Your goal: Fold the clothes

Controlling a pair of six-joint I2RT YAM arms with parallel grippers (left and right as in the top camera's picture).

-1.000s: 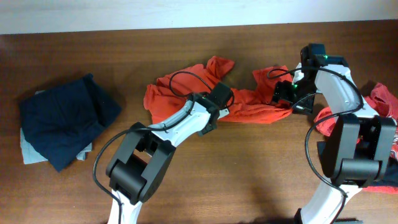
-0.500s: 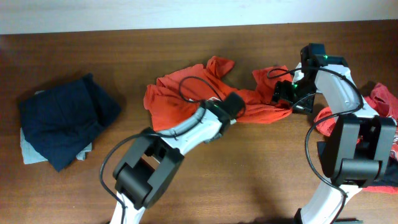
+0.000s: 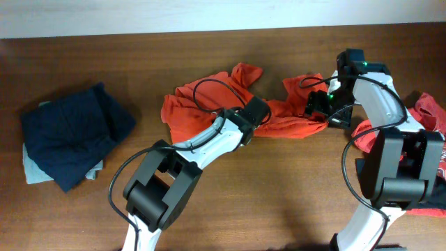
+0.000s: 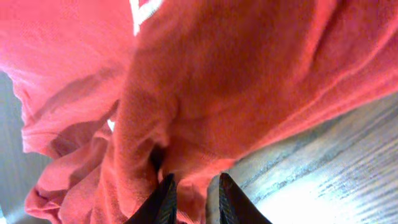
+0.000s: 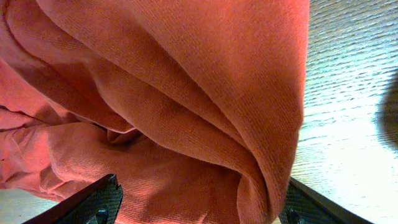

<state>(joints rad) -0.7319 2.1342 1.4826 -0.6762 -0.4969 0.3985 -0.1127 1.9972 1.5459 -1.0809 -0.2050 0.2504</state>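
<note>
An orange-red T-shirt (image 3: pixel 209 104) lies crumpled at the table's middle, one of the clothes. My left gripper (image 3: pixel 255 111) sits at its near edge. In the left wrist view, the left gripper (image 4: pixel 194 200) is slightly open over the red fabric's edge, its fingers (image 4: pixel 165 199) close together beside bare wood. My right gripper (image 3: pixel 319 106) is at the shirt's right end. In the right wrist view, the right gripper (image 5: pixel 199 208) stands open, its fingers (image 5: pixel 93 202) wide apart on either side of a thick roll of the orange cloth (image 5: pixel 186 93).
A dark navy pile (image 3: pixel 70 132) rests on a pale grey-green piece (image 3: pixel 31 169) at the left. More red clothes (image 3: pixel 426 111) lie at the right edge behind the right arm's base (image 3: pixel 401 164). Bare wood table (image 3: pixel 293 181) stretches along the front.
My left gripper swung right and toward the front edge, then came back a little, still at the shirt's edge. The right arm and the shirt's right end have not moved.
</note>
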